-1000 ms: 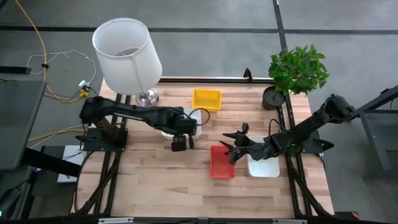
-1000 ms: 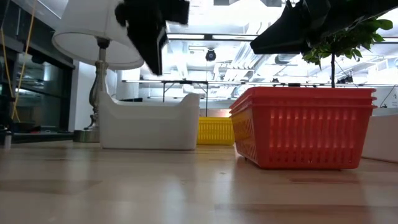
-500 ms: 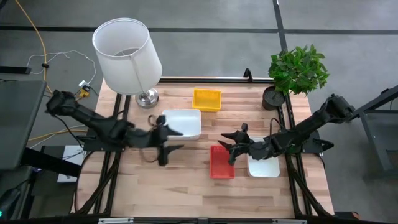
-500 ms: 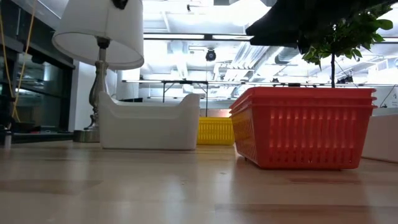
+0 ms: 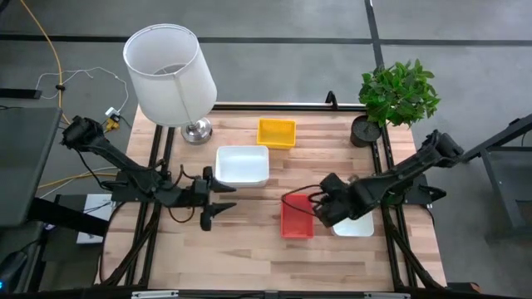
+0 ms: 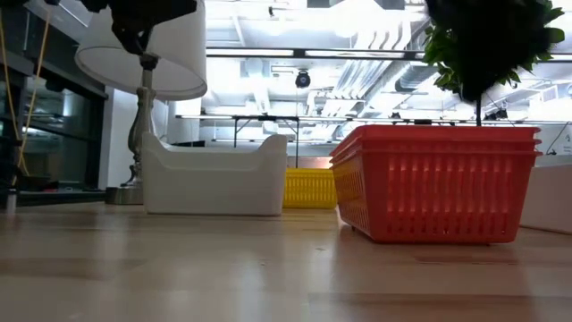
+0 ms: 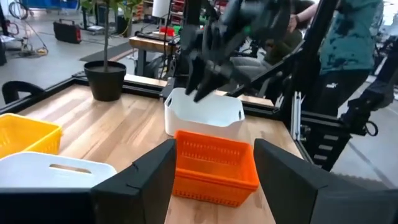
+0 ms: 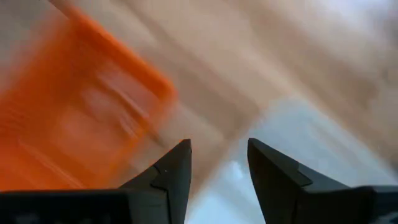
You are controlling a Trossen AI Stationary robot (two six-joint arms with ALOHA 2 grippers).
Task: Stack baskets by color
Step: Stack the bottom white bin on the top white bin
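Red baskets (image 5: pixel 297 216) stacked, right hand (image 5: pixel 321 205) open above — empty

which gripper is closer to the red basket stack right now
Right. The right gripper hangs open just past the red basket stack, by its edge that faces the white basket. The left gripper, also open, sits well off toward the table's left side, with bare wood between.

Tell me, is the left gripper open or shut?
Open: the left gripper shows a wide gap between its fingers and holds nothing.

Red mesh plastic baskets (image 6: pixel 438 183) and smooth white baskets (image 5: pixel 242 165) on matt wood table (image 5: pixel 249 241).
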